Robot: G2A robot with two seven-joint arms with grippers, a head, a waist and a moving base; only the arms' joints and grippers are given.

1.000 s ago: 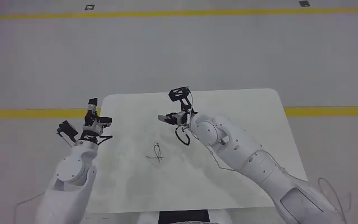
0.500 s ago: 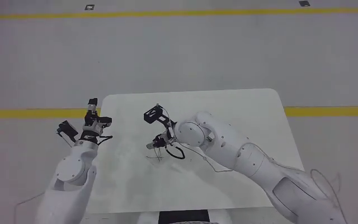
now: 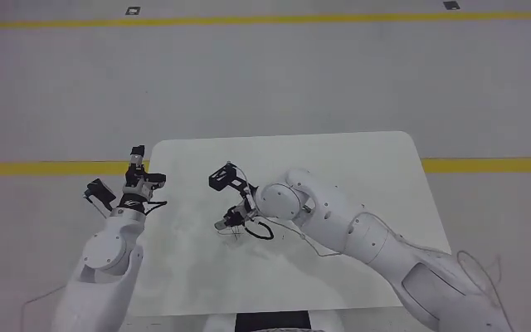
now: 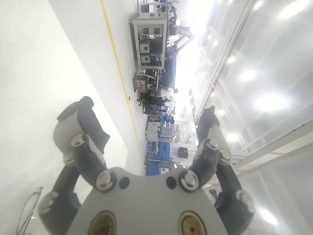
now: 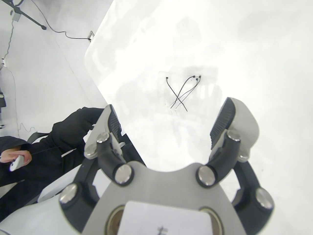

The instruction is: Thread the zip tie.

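Threading not begun, by the look of it. Several black zip ties (image 5: 182, 94) lie crossed and loose on the worktop (image 5: 220, 37), left of centre, none looped. Right tool (image 5: 168, 106) hangs over them, released and empty, not touching. Left tool (image 4: 146, 106), likewise released and empty, sits at the worktop's left edge.

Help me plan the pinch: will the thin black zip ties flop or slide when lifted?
Likely springy, not limp: the thin black zip ties hold gentle curves. They lie crossed, so lifting one may drag another.
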